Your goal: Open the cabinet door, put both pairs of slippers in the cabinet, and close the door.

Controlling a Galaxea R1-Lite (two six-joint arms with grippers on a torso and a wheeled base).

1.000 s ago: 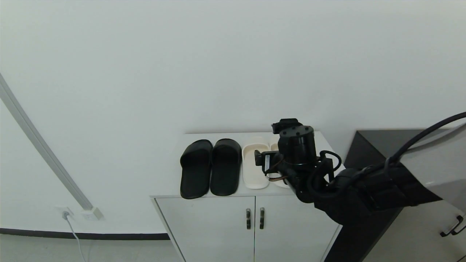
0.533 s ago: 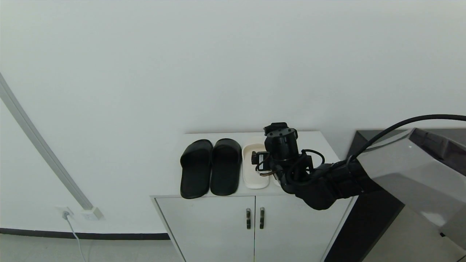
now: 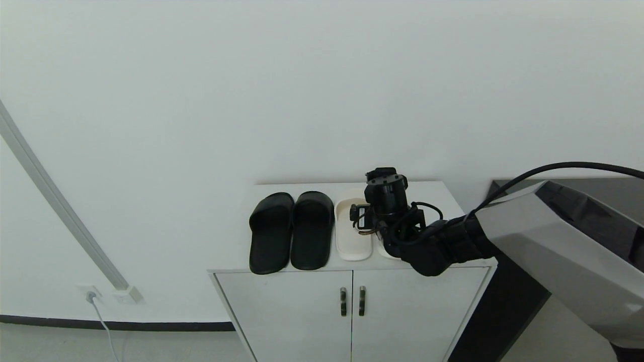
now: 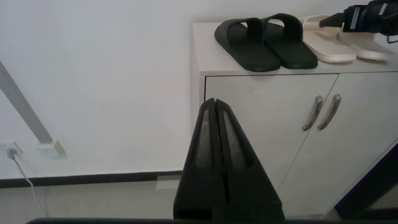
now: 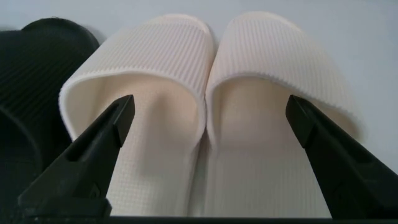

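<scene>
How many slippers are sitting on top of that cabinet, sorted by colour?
Black slippers: 2
Cream slippers: 2
Total: 4 slippers

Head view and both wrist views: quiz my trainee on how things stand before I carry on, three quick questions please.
1. True or false: both cabinet doors are shut.
2. The open right gripper faces which pair on the cabinet top? A. black slippers B. cream slippers C. neither
3. Fill in: the left gripper is ___ (open or shut).
Key: 1 true; 2 B; 3 shut.
</scene>
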